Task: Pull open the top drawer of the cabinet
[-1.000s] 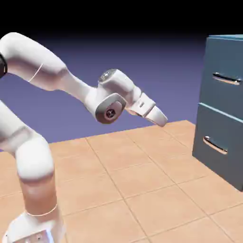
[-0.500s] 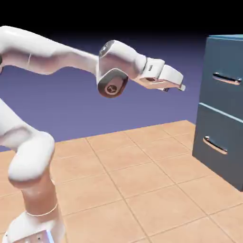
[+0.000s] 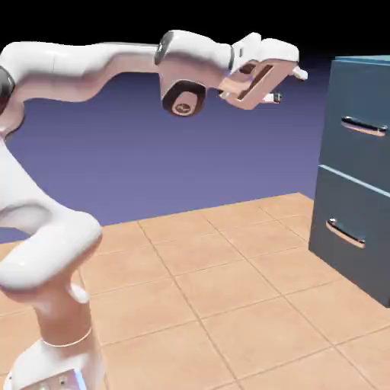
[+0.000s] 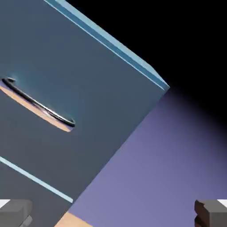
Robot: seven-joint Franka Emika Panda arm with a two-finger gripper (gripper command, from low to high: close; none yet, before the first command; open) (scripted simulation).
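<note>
Jaws of the gripper point(image 3: 288, 85) stand wide apart and hold nothing. Top drawer point(image 3: 364, 129) sits closed at the upper part of the cabinet point(image 3: 358, 228), at the right edge of the exterior view, with its silver handle point(image 4: 39, 106) untouched. The gripper is in the air, near the cabinet's top corner but apart from it, above the tiled table point(image 3: 228, 305).

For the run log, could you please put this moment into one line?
phase: approach | gripper: open, empty, level with cabinet top | top drawer: shut | handle: untouched, off-centre in hand view
</note>
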